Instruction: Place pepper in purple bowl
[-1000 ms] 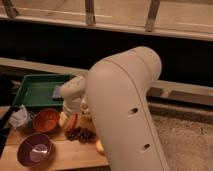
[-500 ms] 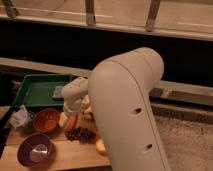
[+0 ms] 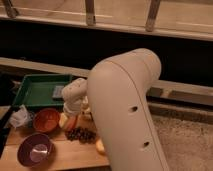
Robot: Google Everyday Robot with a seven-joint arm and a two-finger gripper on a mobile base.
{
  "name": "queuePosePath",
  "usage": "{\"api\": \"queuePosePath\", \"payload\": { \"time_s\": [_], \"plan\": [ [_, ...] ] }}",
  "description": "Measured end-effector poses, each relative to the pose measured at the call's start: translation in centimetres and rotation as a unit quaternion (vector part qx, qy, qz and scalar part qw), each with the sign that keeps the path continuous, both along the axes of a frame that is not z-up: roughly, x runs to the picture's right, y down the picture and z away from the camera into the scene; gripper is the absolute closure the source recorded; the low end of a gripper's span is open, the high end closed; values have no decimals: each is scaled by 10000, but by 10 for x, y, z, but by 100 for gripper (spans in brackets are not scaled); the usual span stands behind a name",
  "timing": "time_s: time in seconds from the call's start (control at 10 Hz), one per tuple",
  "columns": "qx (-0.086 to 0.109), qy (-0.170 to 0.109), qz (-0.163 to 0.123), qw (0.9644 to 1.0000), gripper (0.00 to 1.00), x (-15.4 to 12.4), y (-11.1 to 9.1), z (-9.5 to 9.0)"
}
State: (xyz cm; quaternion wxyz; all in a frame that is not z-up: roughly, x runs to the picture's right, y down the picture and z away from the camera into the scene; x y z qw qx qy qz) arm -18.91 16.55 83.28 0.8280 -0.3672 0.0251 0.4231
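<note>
On the table (image 3: 67,155), near the front left corner, sits the purple bowl (image 3: 36,149), with a pale shiny inside. Just behind it is an orange bowl (image 3: 46,120). Right next to the orange bowl, on its right side, is a small red thing that looks like the pepper (image 3: 71,123), but it is hard to be sure. It is apart from the purple bowl. The gripper (image 3: 70,114) hangs low, right above this red thing. I cannot tell if the jaws are apart or together, or if they hold it. A bunch of dark grapes (image 3: 81,134) lies just in front of the pepper, to the right. A yellow lump (image 3: 100,146) lies beside the big white arm (image 3: 125,110). The arm fills the middle and hides the right part of the table. A green tray (image 3: 35,92) sits behind the bowls. Something white and crumpled (image 3: 20,117) lies left of the orange bowl.
</note>
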Motion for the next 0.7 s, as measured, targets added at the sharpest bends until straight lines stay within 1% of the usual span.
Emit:
{"api": "queuePosePath", "payload": {
  "time_s": [0.2,0.3,0.4,0.5,0.6,0.7],
  "plan": [
    [-15,34,-48,10000,20,-2,3,2],
    [-31,130,-59,9999,20,0,4,4],
    [-25,343,-99,9994,20,-1,6,6],
    [35,582,-111,9982,20,-1,7,7],
    [62,815,-75,9966,20,0,8,9],
    [57,956,-11,9954,20,2,8,10]
  ]
}}
